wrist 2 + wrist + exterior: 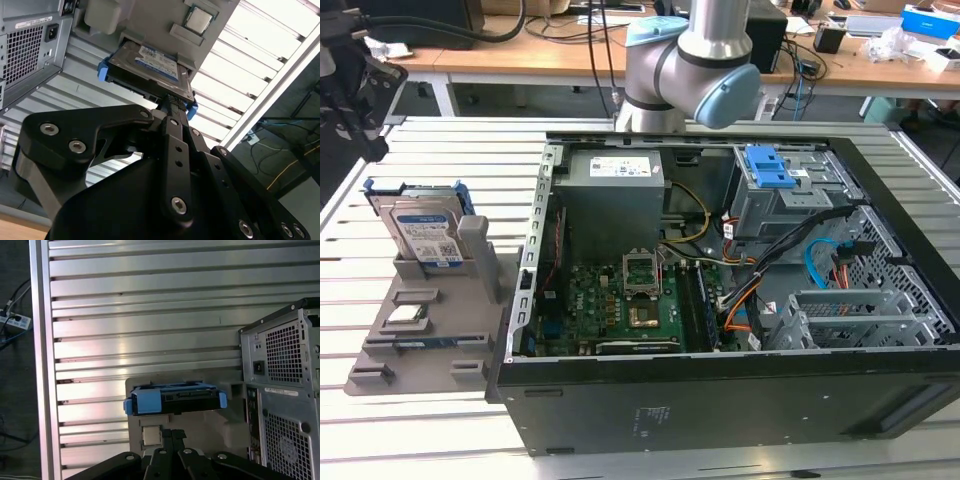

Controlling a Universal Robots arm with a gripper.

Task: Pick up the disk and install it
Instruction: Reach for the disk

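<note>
The disk (425,235) stands upright in a grey holder (450,312) on the slatted tabletop (420,430), just beside the open computer case (720,400), on the exterior view's left.

Holder (380,352) and case (720,410) side by side on table (430,440).
In the exterior view, upright in holder at case's nine o'clock: disk (425,232); at disk's six o'clock: chip (406,319).

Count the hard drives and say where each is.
1. The disk stands upright in the grey holder, at the exterior view's left of the case. More could be hidden inside the case.
</note>
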